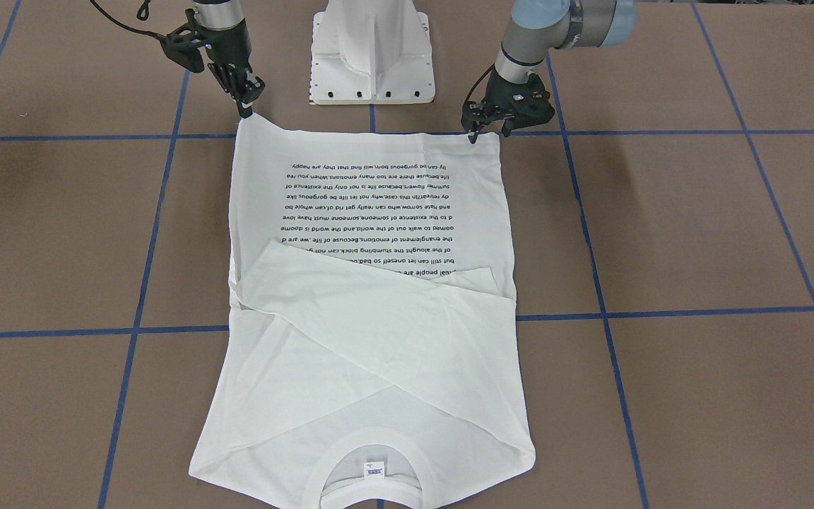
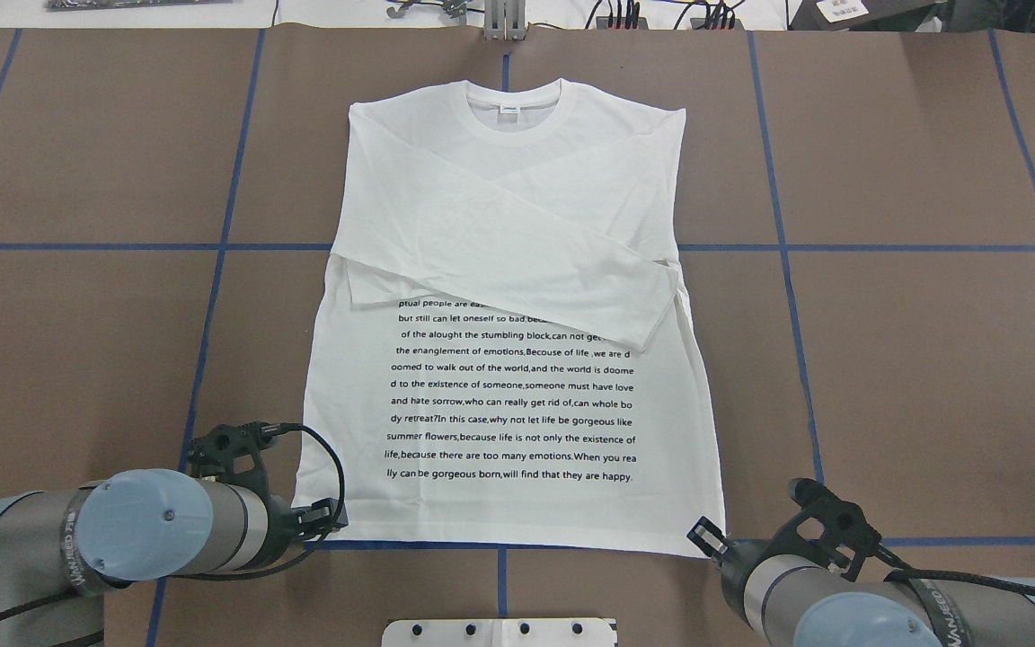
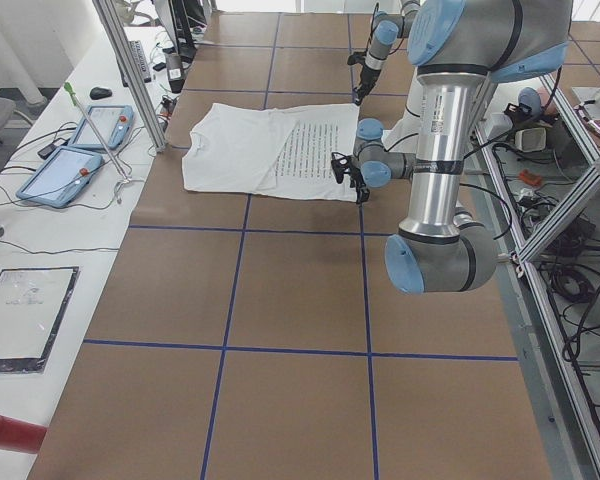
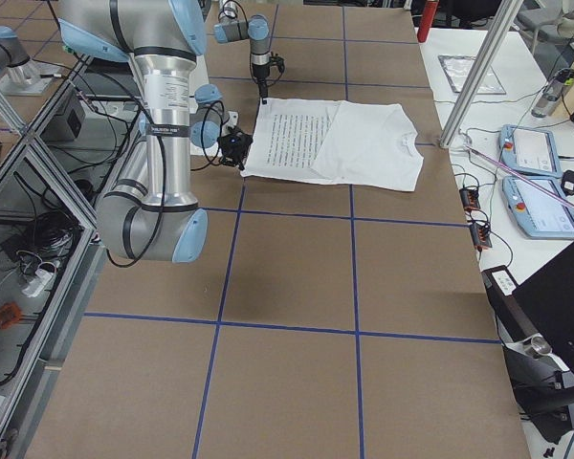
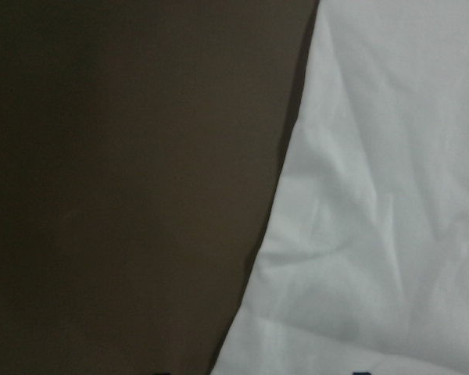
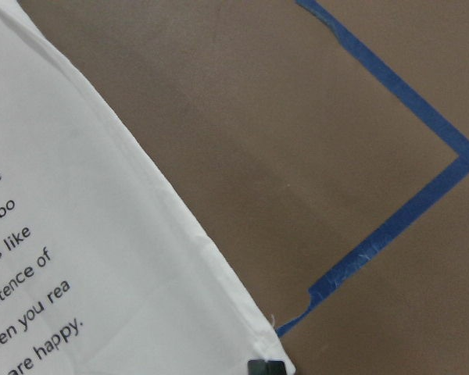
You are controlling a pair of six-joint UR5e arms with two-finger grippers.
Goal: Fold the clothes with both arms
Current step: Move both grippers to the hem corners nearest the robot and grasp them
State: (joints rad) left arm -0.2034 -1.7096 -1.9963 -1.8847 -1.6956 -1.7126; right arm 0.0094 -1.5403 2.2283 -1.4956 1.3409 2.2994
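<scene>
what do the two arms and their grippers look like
The left arm and right arm are silver-grey tubes with light-blue joint caps. Each wears a black strap with white lettering and trails looping black cables. The left gripper and right gripper are black, with angular frames and thin fingers.

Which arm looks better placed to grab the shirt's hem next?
The left, I think. The right gripper already holds its hem corner of the shirt, a fingertip at that corner. The left gripper is at its corner too, but its wrist view shows no corner.
</scene>
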